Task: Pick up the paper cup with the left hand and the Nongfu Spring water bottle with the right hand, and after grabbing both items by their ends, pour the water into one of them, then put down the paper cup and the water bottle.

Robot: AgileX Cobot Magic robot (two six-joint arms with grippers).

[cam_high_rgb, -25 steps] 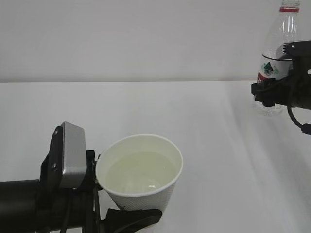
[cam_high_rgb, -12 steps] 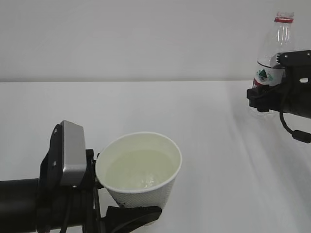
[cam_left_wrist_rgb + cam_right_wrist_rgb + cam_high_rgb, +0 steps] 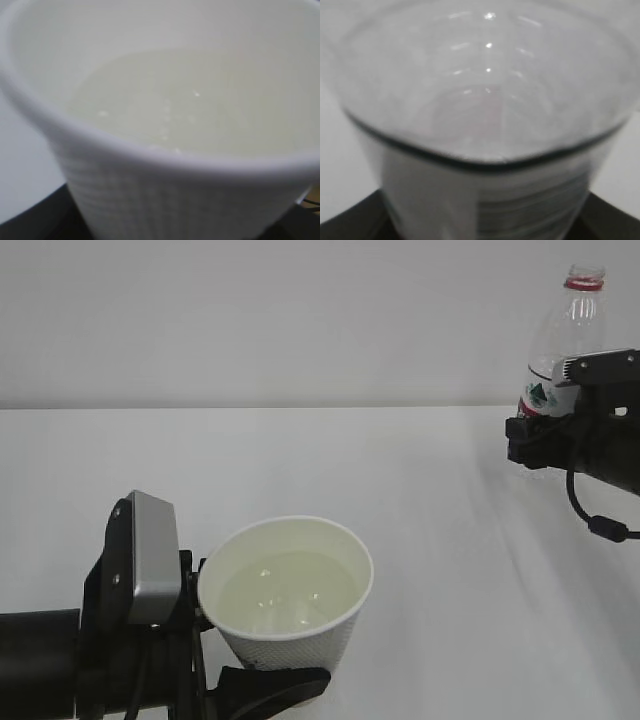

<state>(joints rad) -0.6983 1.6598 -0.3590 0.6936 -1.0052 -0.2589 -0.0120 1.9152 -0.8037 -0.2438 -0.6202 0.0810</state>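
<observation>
At the left, the left hand is closed around the base of the paper cup, upright and holding water. Far right, the right hand clamps the Nongfu Spring water bottle, upright above the table; I judge lowering comes next.

Paper cup upright, water-filled; bottle upright.

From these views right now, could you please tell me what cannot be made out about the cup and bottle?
- Paper cup: base hidden by the left end effector in the exterior view; logo unseen.
- Left end effector: its fingers mostly hidden behind the cup.
- Nongfu Spring water bottle: lower body hidden by the right end effector; remaining water unclear.
- Right wrist view: bottle blurred, too close.
</observation>
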